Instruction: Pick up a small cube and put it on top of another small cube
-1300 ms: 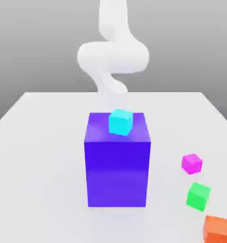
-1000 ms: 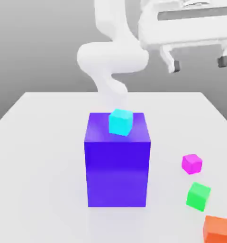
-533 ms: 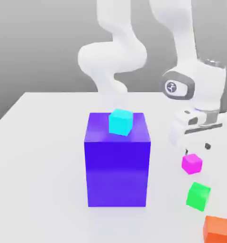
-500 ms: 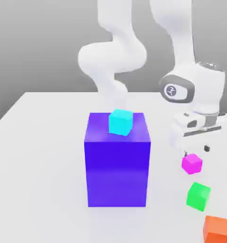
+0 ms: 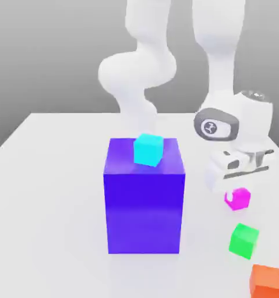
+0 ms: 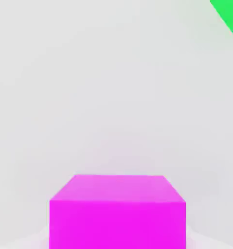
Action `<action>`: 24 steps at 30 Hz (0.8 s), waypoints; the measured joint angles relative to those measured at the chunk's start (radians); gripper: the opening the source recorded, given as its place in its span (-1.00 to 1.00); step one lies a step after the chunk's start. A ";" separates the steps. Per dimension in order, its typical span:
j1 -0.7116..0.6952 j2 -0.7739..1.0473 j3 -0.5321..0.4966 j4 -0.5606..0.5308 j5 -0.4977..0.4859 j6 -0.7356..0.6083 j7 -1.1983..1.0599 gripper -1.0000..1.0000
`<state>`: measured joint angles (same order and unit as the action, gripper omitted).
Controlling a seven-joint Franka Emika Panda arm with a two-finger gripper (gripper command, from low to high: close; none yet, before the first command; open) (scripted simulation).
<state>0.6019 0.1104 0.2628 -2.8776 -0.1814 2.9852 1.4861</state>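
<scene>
The small magenta-pink cube (image 5: 238, 199) rests on the white table towards the exterior view's right. My gripper (image 5: 237, 190) has come down right over it and is shut on it, the white hand covering the cube's top edge. In the hand view the same magenta cube (image 6: 117, 211) sits very close below the camera. A small green cube (image 5: 244, 240) lies just in front of it, and a small orange cube (image 5: 265, 281) lies nearer still.
A tall blue-violet block (image 5: 144, 204) stands mid-table with a small cyan cube (image 5: 148, 149) on its top. The white table (image 5: 48, 204) spreads to the exterior view's left. A corner of the green cube (image 6: 229, 14) shows in the hand view.
The arm swung in from above and dropped onto the magenta cube. Its fingers, open half a second ago, have shut on the cube. The other cubes have not moved.
</scene>
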 joint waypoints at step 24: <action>-0.092 -0.093 -0.087 0.186 0.171 -0.278 0.732 -1.00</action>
<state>0.5097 0.0176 0.1759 -2.6917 -0.0107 2.7069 2.2183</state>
